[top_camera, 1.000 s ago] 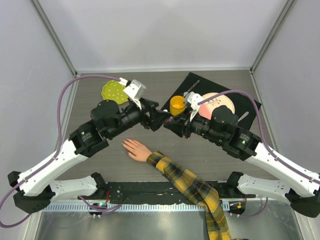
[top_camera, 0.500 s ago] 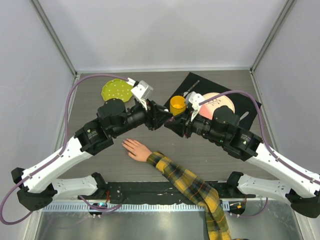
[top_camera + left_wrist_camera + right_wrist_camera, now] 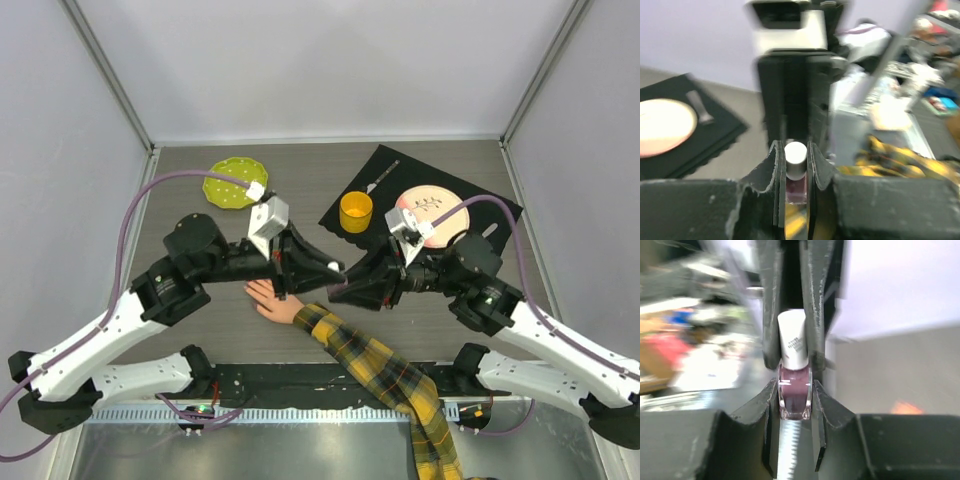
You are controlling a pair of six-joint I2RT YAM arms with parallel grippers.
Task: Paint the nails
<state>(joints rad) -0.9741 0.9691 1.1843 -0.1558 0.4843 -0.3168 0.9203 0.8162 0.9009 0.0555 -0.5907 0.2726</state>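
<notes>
Both pincers meet mid-air over the dark wood-grain table [image 3: 420,312], closed on one polish bottle [image 3: 794,396]. The right pincer [image 3: 794,389] clamps the plum glass. The left pincer [image 3: 794,152] is pinched narrowly on the white cap [image 3: 792,344]. Just below them, toward the near edge, lies the mannequin hand [image 3: 270,299] in its plaid sleeve [image 3: 375,365]. The nails [image 3: 250,288] sit at its fingertips under the left pincer's wrist, too small to make out. Beyond the pincers a black mat [image 3: 348,195] carries a yellow cup [image 3: 356,211] and a pink plate [image 3: 440,208], with a green disc [image 3: 228,184] beside the mat. Pale walls close the space.
</notes>
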